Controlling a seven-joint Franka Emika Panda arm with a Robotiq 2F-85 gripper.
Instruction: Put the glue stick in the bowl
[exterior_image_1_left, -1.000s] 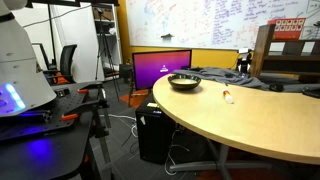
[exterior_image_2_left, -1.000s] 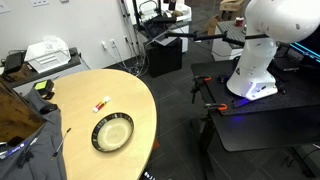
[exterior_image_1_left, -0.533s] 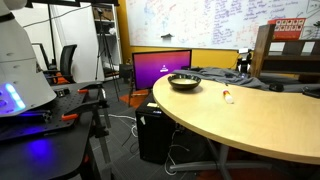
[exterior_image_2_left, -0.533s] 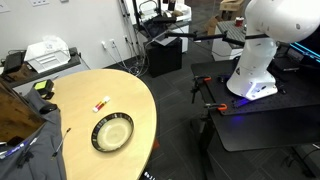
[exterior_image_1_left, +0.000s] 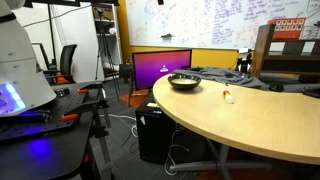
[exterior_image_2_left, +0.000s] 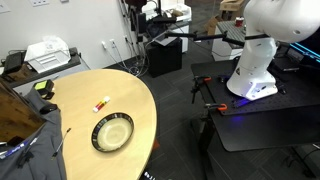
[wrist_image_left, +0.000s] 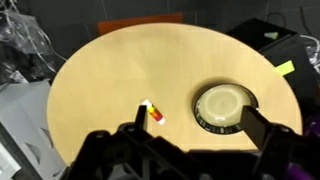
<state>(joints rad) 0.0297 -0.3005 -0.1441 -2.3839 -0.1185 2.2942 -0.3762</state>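
Note:
The glue stick (wrist_image_left: 155, 112), a small white cylinder with a red-orange end, lies on the round wooden table (wrist_image_left: 100, 90). The dark shallow bowl (wrist_image_left: 224, 108) stands empty a short way from it. Both exterior views show them too: the bowl (exterior_image_1_left: 184, 81) (exterior_image_2_left: 112, 132) and the glue stick (exterior_image_1_left: 227, 97) (exterior_image_2_left: 101, 103). In the wrist view my gripper (wrist_image_left: 200, 125) is open and empty, high above the table. Its two fingers frame the glue stick and the bowl from above.
The white robot base (exterior_image_2_left: 255, 60) stands on a dark bench beside the table. A monitor with a purple screen (exterior_image_1_left: 160, 68) stands behind the bowl. Dark cloth (exterior_image_1_left: 240, 78) lies at the table's far side. A printer (exterior_image_2_left: 48, 50) and a pen (exterior_image_2_left: 60, 142) are near the table's edges.
The arm's end at the top of an exterior view has shifted slightly. The glue stick and the bowl have not moved.

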